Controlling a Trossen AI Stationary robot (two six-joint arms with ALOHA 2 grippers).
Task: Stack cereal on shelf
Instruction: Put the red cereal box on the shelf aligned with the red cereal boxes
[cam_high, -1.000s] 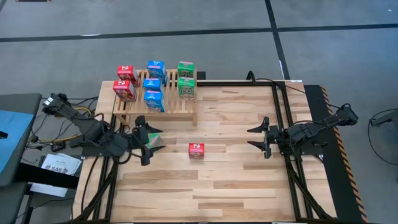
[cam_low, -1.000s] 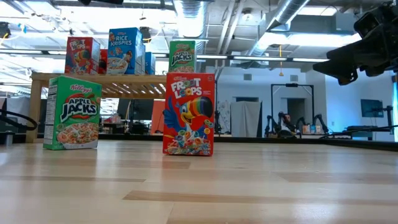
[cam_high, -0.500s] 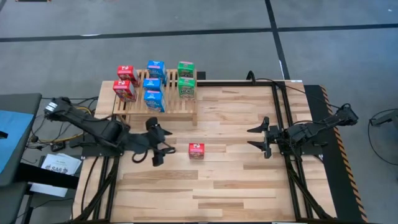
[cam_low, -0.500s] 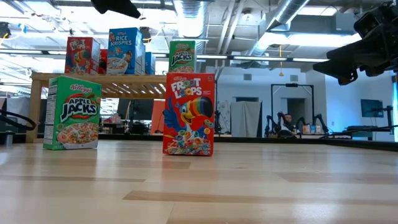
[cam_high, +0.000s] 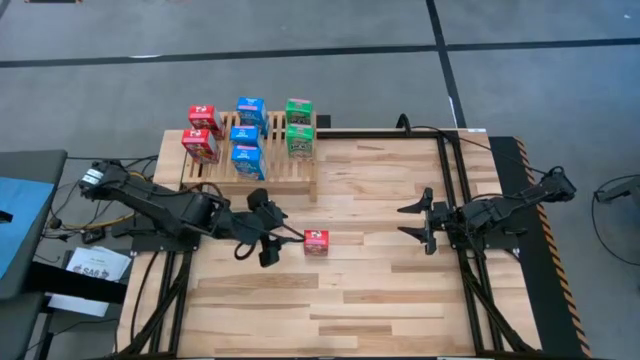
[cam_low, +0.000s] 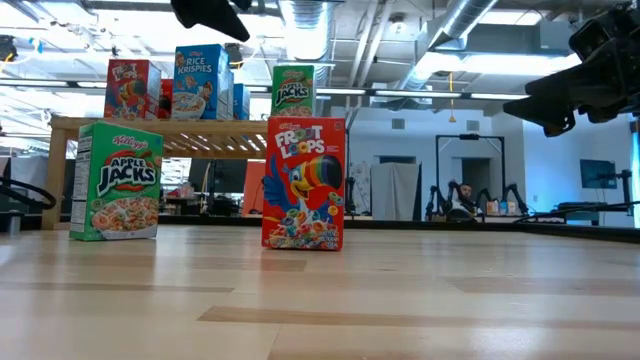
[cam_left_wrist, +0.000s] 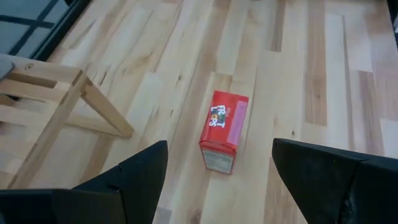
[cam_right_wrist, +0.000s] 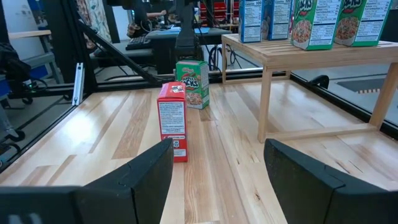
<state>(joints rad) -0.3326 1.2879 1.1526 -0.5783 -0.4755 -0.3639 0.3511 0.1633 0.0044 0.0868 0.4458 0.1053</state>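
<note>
Counting seven boxes on the shelf (cam_high: 300, 172); a red box (cam_high: 316, 241) and green box (cam_low: 116, 181) wait on the bench (cam_high: 400, 300). Left end effector (cam_high: 268, 232) and right end effector (cam_high: 414, 221) are both wide, empty.

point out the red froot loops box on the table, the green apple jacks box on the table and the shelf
red Froot Loops box (cam_low: 303, 183), low view, printed front
green Apple Jacks box (cam_low: 117, 181), low view, printed front
shelf (cam_high: 302, 173), high view, bare slats

Bright, even light; perhaps slightly soft

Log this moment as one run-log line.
left claw: open, beside red box | right claw: open, idle | green box: on table | shelf: seven boxes
</note>
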